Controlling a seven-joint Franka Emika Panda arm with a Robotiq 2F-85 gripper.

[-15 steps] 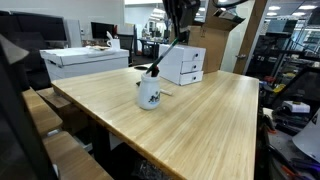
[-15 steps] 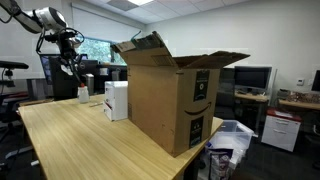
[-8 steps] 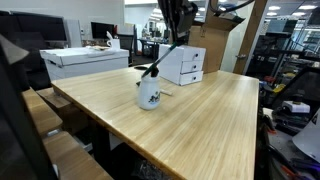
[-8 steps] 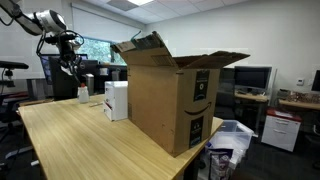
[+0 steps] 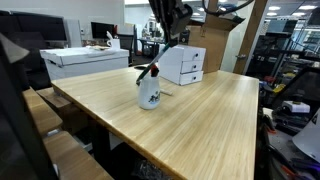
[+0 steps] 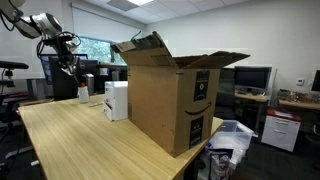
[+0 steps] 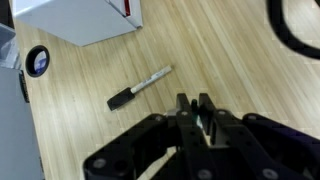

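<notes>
My gripper (image 7: 193, 103) is shut on a thin dark pen-like thing with a green mark; in the wrist view only its end shows between the fingers. In an exterior view the gripper (image 5: 167, 38) hangs above a white mug (image 5: 148, 93) on the wooden table (image 5: 210, 120), and the held thing slants down toward the mug's top. The gripper also shows in an exterior view (image 6: 66, 58), far off. A black-headed foam brush (image 7: 139, 87) lies on the table below the gripper. A loop of my black cable shows at the top right of the wrist view.
A small white drawer unit stands behind the mug and also shows in the wrist view (image 7: 80, 18). A large open cardboard box (image 6: 170, 95) stands on the table. A white printer box (image 5: 85, 62) sits at the back. Desks, monitors and chairs surround the table.
The gripper has moved a little sideways toward the mug's side with the thin thing still in it. The mug, brush and boxes have not moved.
</notes>
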